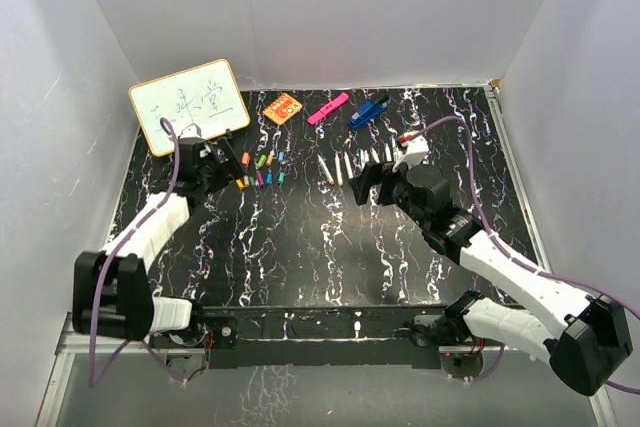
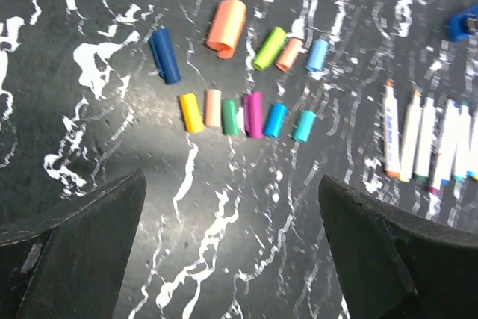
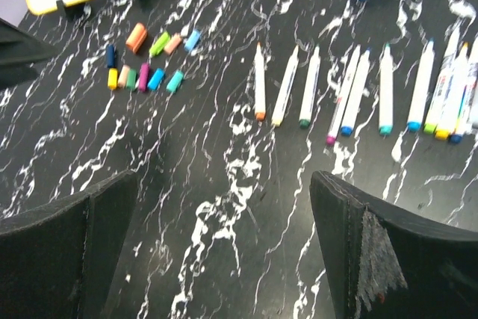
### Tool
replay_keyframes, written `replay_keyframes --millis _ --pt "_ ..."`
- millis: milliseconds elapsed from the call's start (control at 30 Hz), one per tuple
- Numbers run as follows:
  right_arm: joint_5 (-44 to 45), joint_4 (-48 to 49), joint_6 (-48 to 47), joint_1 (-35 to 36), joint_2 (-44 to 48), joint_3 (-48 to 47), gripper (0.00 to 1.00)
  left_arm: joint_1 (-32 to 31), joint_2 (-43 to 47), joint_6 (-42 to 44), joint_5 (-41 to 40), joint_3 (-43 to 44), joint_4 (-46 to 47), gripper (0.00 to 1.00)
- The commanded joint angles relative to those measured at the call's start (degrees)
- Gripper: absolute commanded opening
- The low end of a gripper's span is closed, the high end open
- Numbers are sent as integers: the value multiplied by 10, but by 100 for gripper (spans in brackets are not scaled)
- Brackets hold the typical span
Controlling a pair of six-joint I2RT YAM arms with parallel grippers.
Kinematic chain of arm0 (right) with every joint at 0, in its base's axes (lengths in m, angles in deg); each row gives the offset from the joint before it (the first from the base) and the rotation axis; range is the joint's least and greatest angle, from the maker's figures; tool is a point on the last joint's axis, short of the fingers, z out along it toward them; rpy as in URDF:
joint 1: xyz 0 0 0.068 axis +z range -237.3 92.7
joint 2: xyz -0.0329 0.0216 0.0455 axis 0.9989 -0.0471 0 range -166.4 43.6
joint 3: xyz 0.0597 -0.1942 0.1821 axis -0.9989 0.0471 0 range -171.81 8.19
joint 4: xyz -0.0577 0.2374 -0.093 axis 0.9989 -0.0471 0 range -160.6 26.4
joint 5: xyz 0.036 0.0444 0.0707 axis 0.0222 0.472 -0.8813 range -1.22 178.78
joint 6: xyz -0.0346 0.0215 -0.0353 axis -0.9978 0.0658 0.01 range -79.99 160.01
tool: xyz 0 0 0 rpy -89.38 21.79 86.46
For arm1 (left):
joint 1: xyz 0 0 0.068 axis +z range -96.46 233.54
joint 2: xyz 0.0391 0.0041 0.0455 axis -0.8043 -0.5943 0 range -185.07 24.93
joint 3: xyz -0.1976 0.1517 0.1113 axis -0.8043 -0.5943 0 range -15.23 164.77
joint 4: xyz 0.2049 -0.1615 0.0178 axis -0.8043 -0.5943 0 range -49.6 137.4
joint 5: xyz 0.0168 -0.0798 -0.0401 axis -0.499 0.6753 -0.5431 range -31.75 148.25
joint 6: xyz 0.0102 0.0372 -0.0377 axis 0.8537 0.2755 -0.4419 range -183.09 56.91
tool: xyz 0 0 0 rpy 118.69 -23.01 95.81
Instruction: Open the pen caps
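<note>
While both hands hang wide open over the counter (image 1: 300, 247), neither one has hold of anything. Left hand (image 2: 231, 184) first: the pen caps (image 2: 252, 113) lie straight ahead of it, upper middle of the left wrist view, loose in two short rows with none on a pen. Most point up the frame, so their long axes cross the line between the fingers.

Over to the right hand (image 3: 224, 181): the white marker pens (image 3: 310, 84) lie side by side ahead of it, upper right of its view. Their coloured butt ends face the hand and their barrels run up the frame. That hand is plainly nearer the pens, and the left is nearer the caps.

The rightmost pens bunch too tightly to say whether any cap is on. At the back stand a whiteboard (image 1: 188, 105), an orange card (image 1: 283, 108), a pink highlighter (image 1: 328, 108) and a blue clip-like tool (image 1: 368, 111). All are well apart from both rows, and nothing looks set to block either reach.
</note>
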Motion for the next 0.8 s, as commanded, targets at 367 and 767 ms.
replay_keyframes --millis 367,767 --pt "-39 -71 130 17 124 140 98 -55 323 -62 59 -158 -83 99" --pt "51 -120 208 21 168 191 98 -57 529 -133 -67 -236 -204 99"
